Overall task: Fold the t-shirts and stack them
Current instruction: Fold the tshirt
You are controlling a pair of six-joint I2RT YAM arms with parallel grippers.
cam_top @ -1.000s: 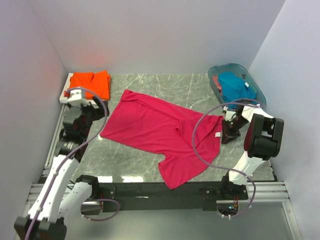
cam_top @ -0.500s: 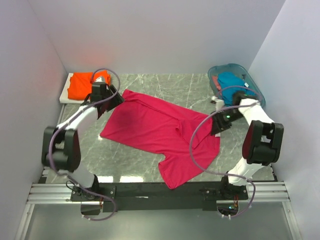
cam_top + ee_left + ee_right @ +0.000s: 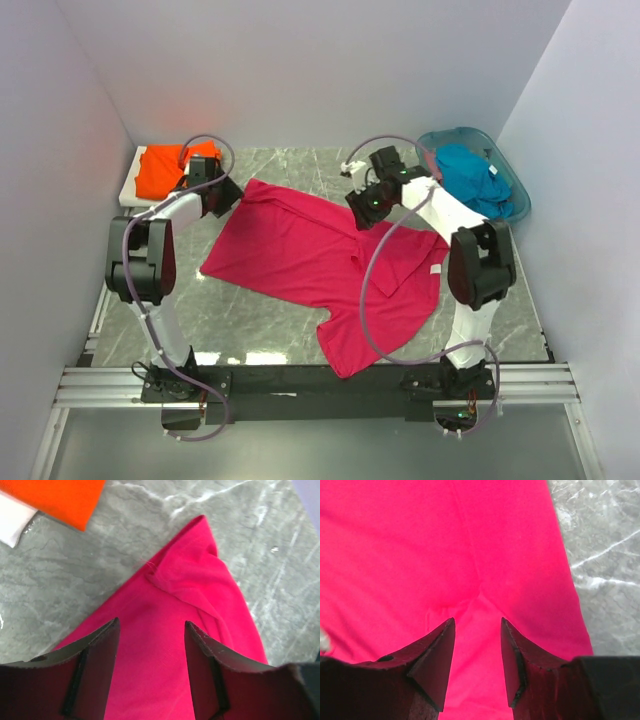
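Swung inward, left end effector (image 3: pixel 151 630) and right end effector (image 3: pixel 477 630) gape over the creased magenta-red t-shirt (image 3: pixel 300 250).

Shirts: magenta (image 3: pixel 300 250) spread, orange (image 3: pixel 165 170) folded, teal (image 3: pixel 470 172) bunched.

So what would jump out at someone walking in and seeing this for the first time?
The big magenta-red t-shirt spread across the middle of the marble table catches the eye first. Both arms reach over it, the left gripper open above its far-left corner and the right gripper open above its far-right part. A folded orange t-shirt lies in the far left corner, and a teal-blue t-shirt sits in a basket at the far right.
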